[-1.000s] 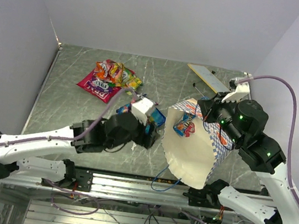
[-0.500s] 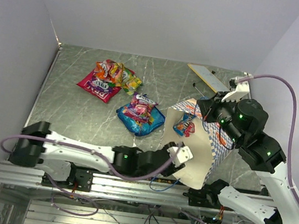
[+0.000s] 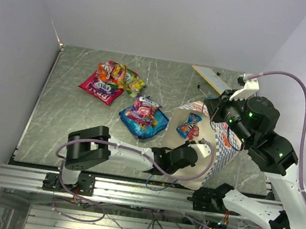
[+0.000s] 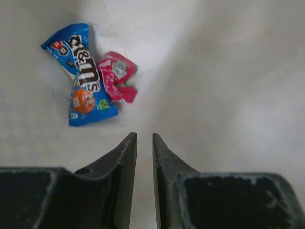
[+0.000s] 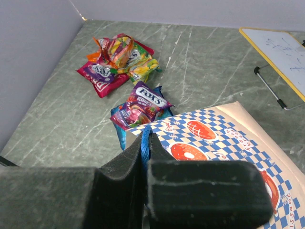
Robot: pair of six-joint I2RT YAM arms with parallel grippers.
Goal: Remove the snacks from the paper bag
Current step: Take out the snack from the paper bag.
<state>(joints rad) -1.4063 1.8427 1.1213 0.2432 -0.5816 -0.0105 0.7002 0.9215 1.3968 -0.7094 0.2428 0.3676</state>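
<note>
The paper bag (image 3: 219,149) lies with its cream inside facing up. My right gripper (image 5: 146,139) is shut on its blue string handle (image 5: 145,148), next to the checkered outside (image 5: 224,138). My left gripper (image 4: 143,138) is inside the bag's mouth (image 3: 198,147), its jaws a narrow gap apart with nothing between them. Just ahead of it lie a blue M&M's packet (image 4: 83,76) and a red-pink scrap of wrapper (image 4: 116,76), seen from above as one small packet (image 3: 188,125). Other snacks lie out on the table: red-pink (image 3: 99,89), yellow-green (image 3: 135,83), and a larger blue one (image 3: 143,123).
A flat white card with a yellow edge (image 5: 281,47) and a black pen (image 5: 269,86) lie at the back right of the green marbled table (image 3: 68,108). Walls close the left and back sides. A Fox's packet (image 5: 143,102) lies close to the bag's edge.
My left arm has left the blue packet on the table, swung round the front and reached into the bag's mouth, its jaws narrowing. The right gripper has kept its hold on the handle.
</note>
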